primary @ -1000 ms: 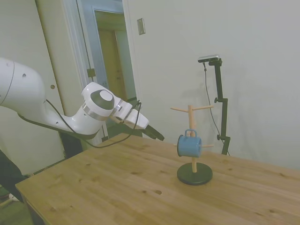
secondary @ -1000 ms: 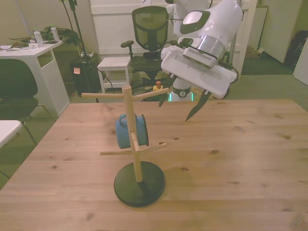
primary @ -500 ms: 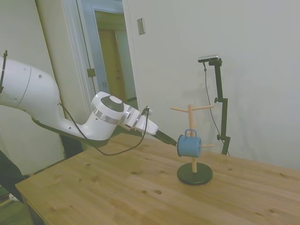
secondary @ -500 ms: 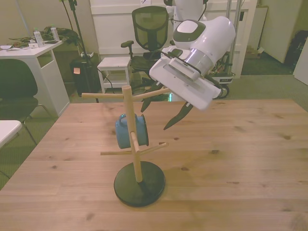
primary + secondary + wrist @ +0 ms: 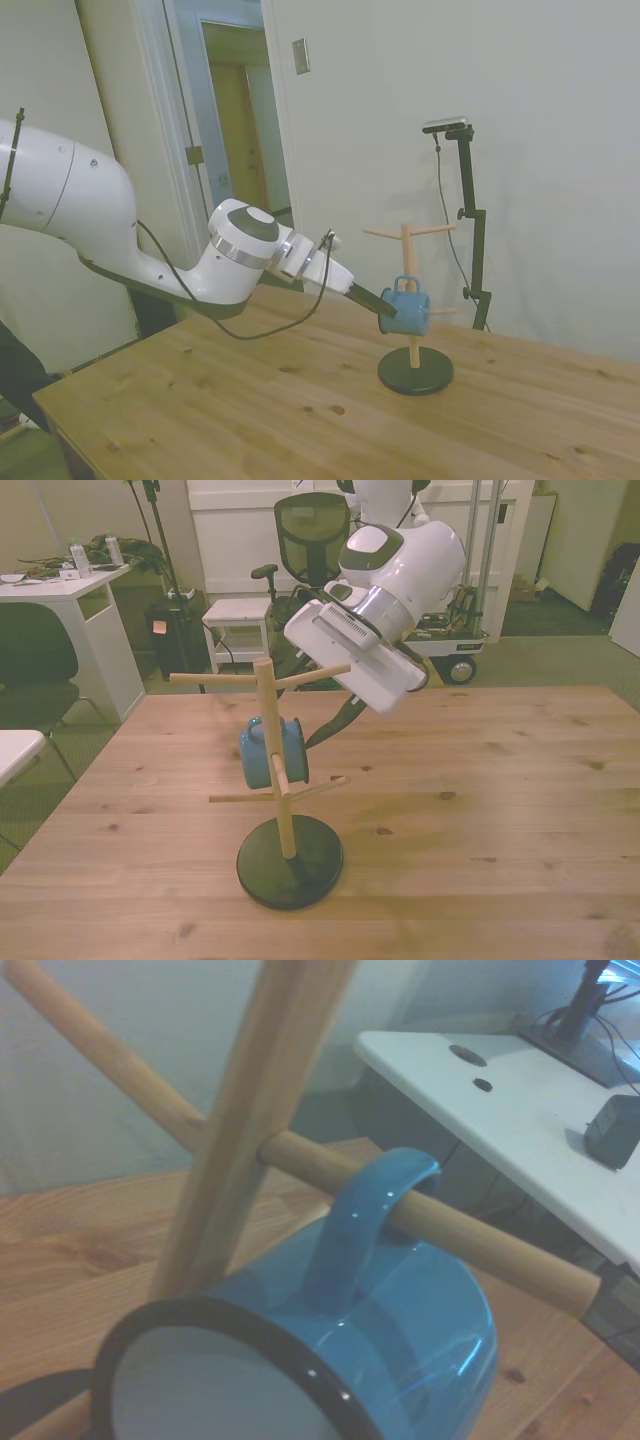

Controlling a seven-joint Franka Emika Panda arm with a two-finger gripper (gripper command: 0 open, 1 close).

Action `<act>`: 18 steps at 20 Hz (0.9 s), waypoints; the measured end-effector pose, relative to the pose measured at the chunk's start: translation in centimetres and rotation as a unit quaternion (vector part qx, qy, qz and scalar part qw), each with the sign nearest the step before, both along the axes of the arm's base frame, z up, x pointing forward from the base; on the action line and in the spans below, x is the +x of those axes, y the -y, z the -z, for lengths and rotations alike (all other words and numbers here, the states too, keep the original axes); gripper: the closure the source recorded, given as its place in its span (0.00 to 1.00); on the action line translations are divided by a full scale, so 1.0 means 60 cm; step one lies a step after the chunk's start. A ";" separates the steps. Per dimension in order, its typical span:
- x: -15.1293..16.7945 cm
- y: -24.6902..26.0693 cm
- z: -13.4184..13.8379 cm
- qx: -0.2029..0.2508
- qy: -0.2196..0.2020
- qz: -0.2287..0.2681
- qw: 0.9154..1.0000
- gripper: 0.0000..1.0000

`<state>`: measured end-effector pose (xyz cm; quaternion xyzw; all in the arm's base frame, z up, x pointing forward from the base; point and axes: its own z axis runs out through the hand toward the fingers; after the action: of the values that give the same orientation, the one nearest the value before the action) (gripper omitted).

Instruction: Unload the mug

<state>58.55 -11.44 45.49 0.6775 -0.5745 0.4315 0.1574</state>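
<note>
- The mug (image 5: 405, 309) hangs by its handle (image 5: 358, 1222) on a low peg (image 5: 430, 1226) of the wooden mug tree (image 5: 277, 780), whose dark round base (image 5: 290, 861) stands on the table (image 5: 500, 810).
- In the wrist view the mug lies on its side, the peg running through the loop and the dark-rimmed white mouth turned toward the camera.
- The gripper (image 5: 377, 304) reaches the mug's rim on the side facing the arm; in the side view its dark fingers look touching or just short of it, and I cannot tell which.
- In the front view one dark finger (image 5: 328, 726) shows, just beside the mug on the front view's right; the other is partly hidden behind the tree's upper peg, and the gripper looks wide open.
- Handling, as a judgement: the mug looks like thin enamelled metal, so light and stiff, not likely to crush, but glossy and slippery to the pads.
- It hangs free, so a nudge may set it swinging on the peg before it is held.
- The best hold seems to be the wall at the rim, one finger inside the mouth and one outside, well clear of the handle.
- The loop must then slide along the peg to its free end; pulling sideways could drag or tip the tree.
</note>
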 end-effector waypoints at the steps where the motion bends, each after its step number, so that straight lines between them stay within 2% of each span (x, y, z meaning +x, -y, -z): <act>1: 0.002 0.008 0.003 0.000 0.000 0.002 1.000 0.00; 6: 0.019 0.031 0.021 0.000 -0.004 0.009 1.000 0.00; 11: 0.019 0.046 0.021 0.000 -0.003 0.016 1.000 0.00; 12: 0.018 0.050 0.022 0.000 -0.003 0.017 1.000 1.00; 18: 0.019 0.059 0.031 0.002 -0.006 0.018 1.000 1.00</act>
<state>59.68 -14.99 43.64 0.6696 -0.5870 0.4234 0.1667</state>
